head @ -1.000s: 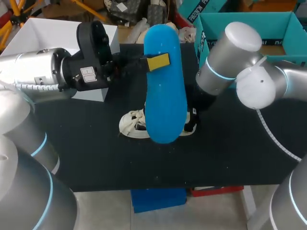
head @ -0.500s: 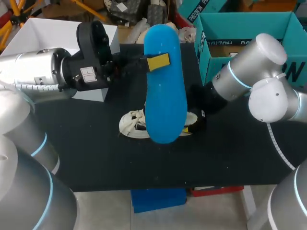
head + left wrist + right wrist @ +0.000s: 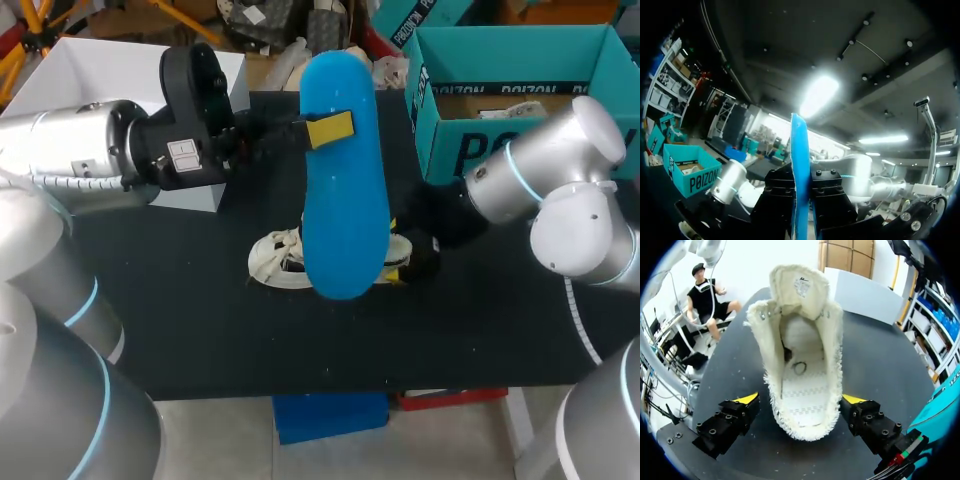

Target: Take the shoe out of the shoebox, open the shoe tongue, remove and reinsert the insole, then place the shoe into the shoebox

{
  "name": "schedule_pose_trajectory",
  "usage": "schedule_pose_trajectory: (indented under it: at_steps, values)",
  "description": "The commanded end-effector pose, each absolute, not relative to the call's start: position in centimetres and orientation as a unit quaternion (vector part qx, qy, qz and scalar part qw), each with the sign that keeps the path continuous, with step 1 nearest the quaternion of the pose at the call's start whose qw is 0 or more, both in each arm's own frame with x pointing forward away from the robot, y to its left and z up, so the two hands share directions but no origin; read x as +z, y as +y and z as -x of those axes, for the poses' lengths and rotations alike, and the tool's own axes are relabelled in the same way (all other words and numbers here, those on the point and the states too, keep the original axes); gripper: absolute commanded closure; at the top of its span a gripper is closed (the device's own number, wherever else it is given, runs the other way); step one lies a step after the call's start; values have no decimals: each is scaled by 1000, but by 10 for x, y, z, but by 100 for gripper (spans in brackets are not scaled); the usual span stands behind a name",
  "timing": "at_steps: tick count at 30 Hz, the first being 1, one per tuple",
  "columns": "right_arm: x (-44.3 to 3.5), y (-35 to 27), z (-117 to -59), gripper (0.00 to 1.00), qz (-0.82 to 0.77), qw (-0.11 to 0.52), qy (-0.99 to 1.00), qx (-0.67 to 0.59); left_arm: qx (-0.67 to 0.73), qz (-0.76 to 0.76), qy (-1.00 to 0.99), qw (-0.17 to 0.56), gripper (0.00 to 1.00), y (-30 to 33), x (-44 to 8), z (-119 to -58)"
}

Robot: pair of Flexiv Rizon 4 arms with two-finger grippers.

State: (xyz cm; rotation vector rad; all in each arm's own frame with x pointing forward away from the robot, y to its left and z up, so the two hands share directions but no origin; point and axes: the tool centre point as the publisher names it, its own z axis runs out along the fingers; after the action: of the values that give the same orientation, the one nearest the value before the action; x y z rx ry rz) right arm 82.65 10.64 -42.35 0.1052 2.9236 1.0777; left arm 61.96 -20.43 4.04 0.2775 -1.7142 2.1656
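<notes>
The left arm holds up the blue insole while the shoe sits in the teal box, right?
Not quite. The head view shows the shoe on the table, not in the teal box. The left gripper does hold up the blue insole.

The shoe (image 3: 802, 365) is cream and fuzzy-edged. It lies upright on the black tabletop (image 3: 200, 320), its tongue folded back toward the toe and its bare, stitched footbed exposed. The blue insole (image 3: 345, 170) is out of it, held in the air above with its flat face toward the head camera, clamped near its far end in the jaws of the left gripper (image 3: 328, 130). The teal shoebox (image 3: 520, 150) stands open at the tabletop's far right corner.
</notes>
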Motion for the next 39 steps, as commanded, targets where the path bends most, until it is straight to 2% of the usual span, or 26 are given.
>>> schedule_pose_trajectory:
  at_steps: [1, 23, 39]
  values:
    - [-430, 105, -824, 0, -35, 16, 927, 374, 767, -103, -607, 179, 100, -207, 42, -616]
    - [-433, 104, -830, 0, -36, 25, 914, 404, 767, -103, -607, 179, 100, -207, 42, -616]
    - [-394, 98, -838, 0, -48, 28, 972, 228, 767, -103, -607, 179, 100, -207, 42, -616]
